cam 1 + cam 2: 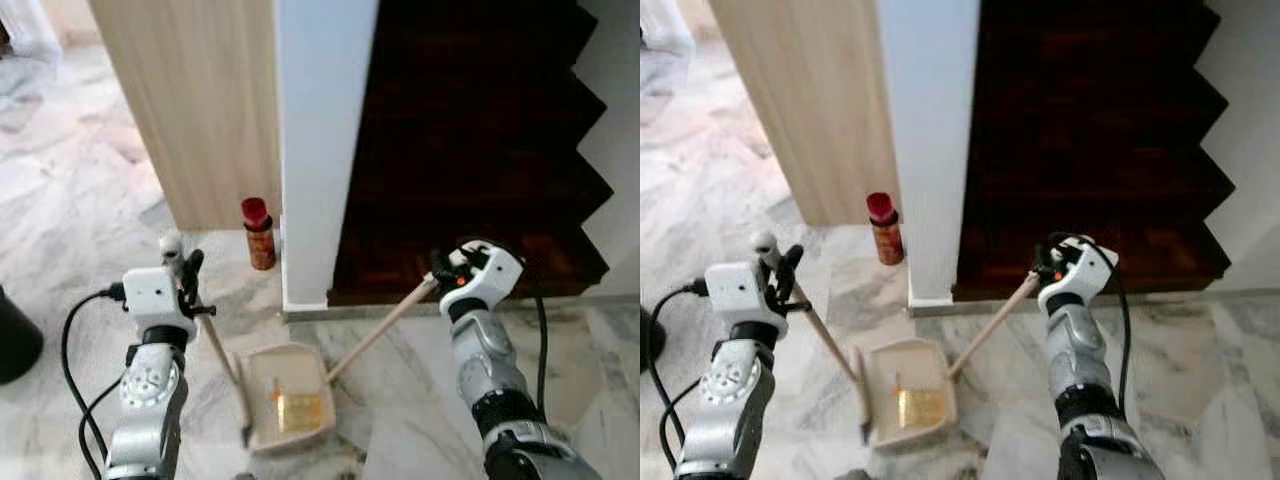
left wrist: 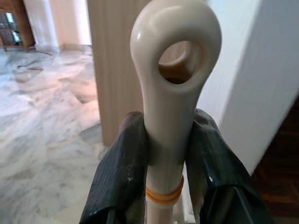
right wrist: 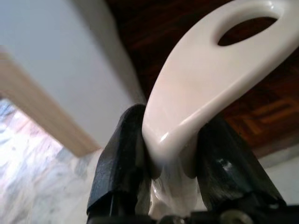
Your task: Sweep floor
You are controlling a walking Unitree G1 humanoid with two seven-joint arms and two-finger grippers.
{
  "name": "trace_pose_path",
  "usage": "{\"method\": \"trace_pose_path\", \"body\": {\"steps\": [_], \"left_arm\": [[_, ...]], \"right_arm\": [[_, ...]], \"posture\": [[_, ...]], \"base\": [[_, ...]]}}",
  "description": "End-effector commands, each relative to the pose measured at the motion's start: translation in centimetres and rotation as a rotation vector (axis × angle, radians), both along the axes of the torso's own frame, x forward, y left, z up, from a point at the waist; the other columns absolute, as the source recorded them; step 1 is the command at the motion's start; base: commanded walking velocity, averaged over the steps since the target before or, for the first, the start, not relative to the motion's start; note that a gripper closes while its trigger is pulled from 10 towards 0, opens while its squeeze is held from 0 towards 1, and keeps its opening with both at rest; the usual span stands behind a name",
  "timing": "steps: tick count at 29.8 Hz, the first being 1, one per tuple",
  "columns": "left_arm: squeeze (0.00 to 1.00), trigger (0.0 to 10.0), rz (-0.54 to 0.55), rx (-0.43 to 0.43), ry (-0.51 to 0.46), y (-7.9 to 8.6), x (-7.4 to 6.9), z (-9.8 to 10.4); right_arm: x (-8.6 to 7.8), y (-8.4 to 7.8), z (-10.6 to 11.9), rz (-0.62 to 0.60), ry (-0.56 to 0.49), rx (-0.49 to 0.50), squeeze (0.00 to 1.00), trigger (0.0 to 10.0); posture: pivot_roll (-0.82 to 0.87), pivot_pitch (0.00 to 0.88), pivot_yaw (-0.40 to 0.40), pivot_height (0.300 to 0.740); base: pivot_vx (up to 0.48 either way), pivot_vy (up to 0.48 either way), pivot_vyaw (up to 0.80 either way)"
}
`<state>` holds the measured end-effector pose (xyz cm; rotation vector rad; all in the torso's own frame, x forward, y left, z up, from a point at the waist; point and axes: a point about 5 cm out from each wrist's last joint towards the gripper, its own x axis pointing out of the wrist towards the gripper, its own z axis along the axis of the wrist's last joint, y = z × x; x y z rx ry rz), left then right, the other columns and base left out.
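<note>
The left claw (image 1: 186,268) is clamped on the broom handle (image 1: 218,352), the right claw (image 1: 441,272) on the dustpan handle (image 1: 378,331); yellow debris (image 1: 299,408) already lies in the dustpan (image 1: 258,390) on the floor (image 1: 60,220), so sweeping looks nearly finished

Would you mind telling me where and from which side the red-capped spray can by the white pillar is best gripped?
Grip the spray can around its cylindrical body below the red cap, coming from the open floor side, probably: it stands upright, with the wood panel behind and the white pillar close beside it.
</note>
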<state>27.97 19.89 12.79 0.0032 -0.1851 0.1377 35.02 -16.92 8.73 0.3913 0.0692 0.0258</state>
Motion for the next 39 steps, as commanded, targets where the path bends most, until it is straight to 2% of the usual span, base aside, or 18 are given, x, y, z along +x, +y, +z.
{"method": "trace_pose_path", "body": {"steps": [1, 12, 23, 39], "left_arm": [[0.00, 10.0, -0.013, -0.010, -0.035, -0.36, 0.08, 0.65], [0.00, 10.0, -0.016, -0.015, -0.036, -0.48, 0.08, 0.60], [0.00, 10.0, -0.009, -0.016, -0.036, -0.38, 0.10, 0.69], [0.00, 10.0, -0.011, -0.018, -0.033, -0.43, 0.09, 0.70]], "right_arm": [[0.26, 0.31, 0.64, -0.008, -0.036, 0.074, 0.00, 10.0], [0.32, 0.15, 0.74, -0.012, -0.039, 0.087, 0.00, 10.0], [0.45, 0.23, 1.33, -0.013, -0.076, 0.110, 0.00, 10.0], [0.43, 0.16, 1.36, -0.016, -0.075, 0.107, 0.00, 10.0]], "posture": [[0.02, 0.088, -0.032, 0.740], [0.02, 0.076, -0.033, 0.740], [0.02, 0.098, -0.035, 0.740], [0.02, 0.112, -0.035, 0.740]], "base": [[0.000, 0.304, 0.43], [0.000, 0.312, 0.00], [0.000, 0.324, 0.00], [0.000, 0.327, 0.00]]}}
